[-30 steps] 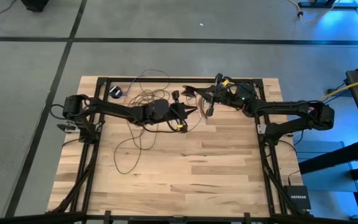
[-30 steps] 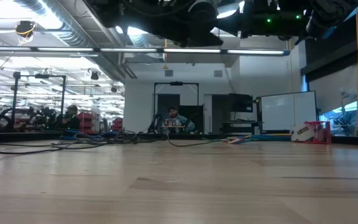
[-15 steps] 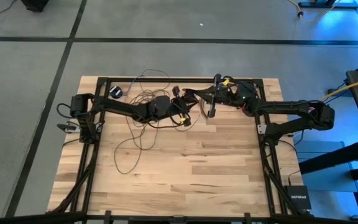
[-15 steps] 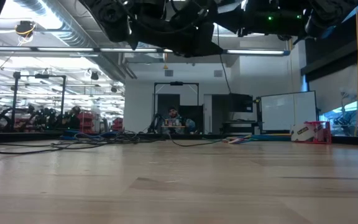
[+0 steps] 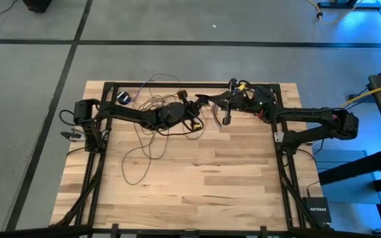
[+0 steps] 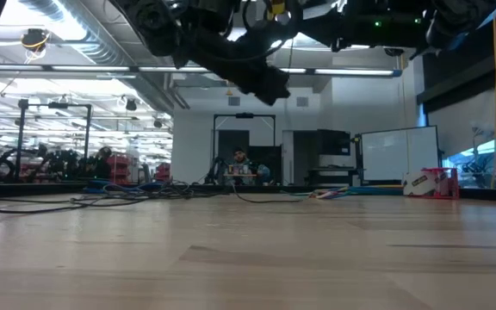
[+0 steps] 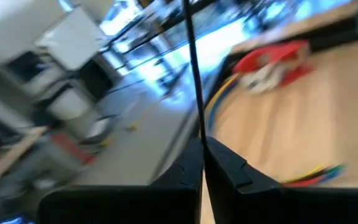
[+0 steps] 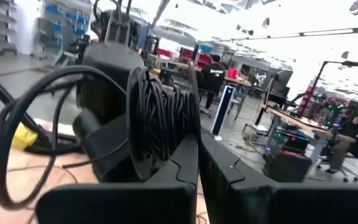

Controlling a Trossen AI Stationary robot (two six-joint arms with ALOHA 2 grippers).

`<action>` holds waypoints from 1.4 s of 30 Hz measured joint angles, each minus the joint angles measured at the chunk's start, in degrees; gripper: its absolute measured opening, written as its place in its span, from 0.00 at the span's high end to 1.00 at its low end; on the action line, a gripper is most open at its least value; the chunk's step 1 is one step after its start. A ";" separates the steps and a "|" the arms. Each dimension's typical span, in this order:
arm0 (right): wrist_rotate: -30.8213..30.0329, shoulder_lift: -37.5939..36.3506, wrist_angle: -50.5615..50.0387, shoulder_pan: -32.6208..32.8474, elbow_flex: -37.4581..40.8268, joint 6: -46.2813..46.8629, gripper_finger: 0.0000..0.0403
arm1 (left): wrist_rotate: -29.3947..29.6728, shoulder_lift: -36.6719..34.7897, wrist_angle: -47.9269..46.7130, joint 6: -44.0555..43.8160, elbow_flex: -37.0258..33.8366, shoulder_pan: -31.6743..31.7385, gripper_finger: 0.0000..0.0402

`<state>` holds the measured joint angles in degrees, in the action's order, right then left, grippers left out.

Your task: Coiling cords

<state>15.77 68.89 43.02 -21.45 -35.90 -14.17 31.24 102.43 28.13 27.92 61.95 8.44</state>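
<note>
— What do the arms look like?
— Both the left arm and right arm are matte black, built of slim tubular links with bulky rounded joints.
— Any markings?
— Small yellow tags near each wrist, and a green light glows on the housing seen in the low view.
— Fingers?
— The left fingers are black, angular, stepped plastic.

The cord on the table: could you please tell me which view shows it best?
The high view: the cord sprawls in loose loops across the table, under the left arm. The low view shows only a low dark tangle. The left wrist view shows one strand; the right wrist view shows a wound bundle.
</note>
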 joint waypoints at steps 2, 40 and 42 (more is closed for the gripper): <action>-1.15 -1.17 -1.86 0.10 0.00 -1.97 0.98 | 4.50 -1.05 -1.66 2.53 0.02 -0.83 0.99; -16.28 -0.23 -12.21 0.07 -0.13 -24.37 0.98 | -3.92 -18.54 -11.15 -11.43 -0.03 -4.80 0.99; -16.22 0.96 -12.50 0.09 -0.71 -24.32 0.98 | -3.95 -17.53 -8.99 -11.64 -0.04 -4.82 0.99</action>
<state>-0.44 69.86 30.52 -21.36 -36.61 -38.49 27.29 84.90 19.13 16.27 61.91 3.62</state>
